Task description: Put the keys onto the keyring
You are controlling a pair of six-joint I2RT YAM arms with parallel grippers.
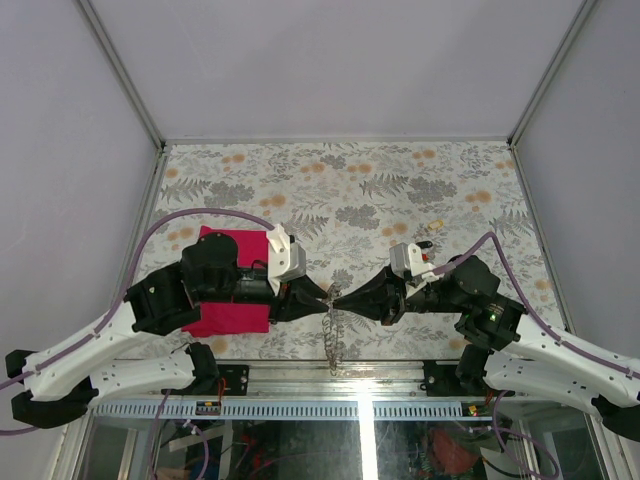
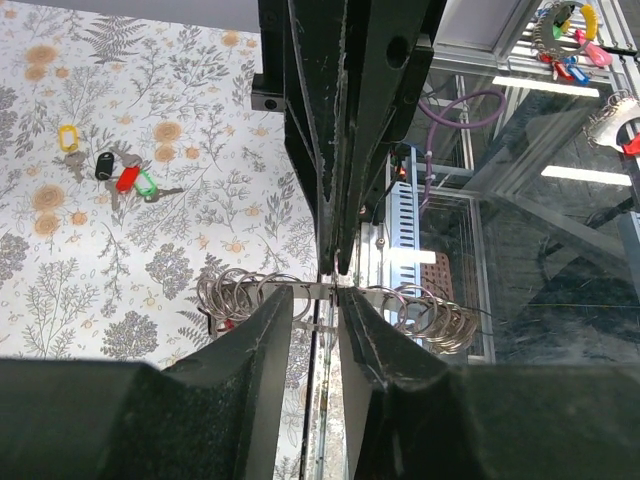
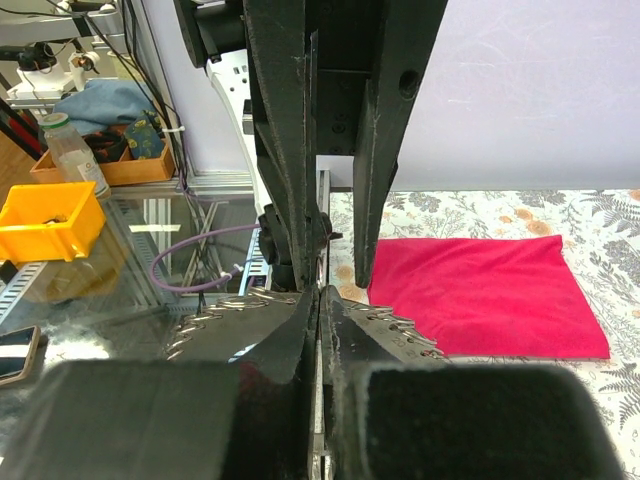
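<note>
The keyring (image 2: 240, 295) is a thin metal strip strung with silver rings, and the rings reach toward the table's front edge. My right gripper (image 3: 320, 292) is shut on the strip, with rings (image 3: 400, 325) showing on either side of its fingers. My left gripper (image 2: 312, 298) faces it tip to tip, its jaws apart on either side of the strip. In the top view the two grippers (image 1: 325, 296) (image 1: 341, 299) meet at the front centre. The keys (image 2: 118, 172), with yellow, black, red and green heads, lie together on the floral cloth further back.
A magenta cloth (image 1: 235, 280) lies flat under the left arm, also seen behind the right fingers. The metal front rail (image 1: 330, 375) runs just below the grippers. Off the table stand a yellow bin (image 3: 45, 220) and a bottle (image 3: 70, 150).
</note>
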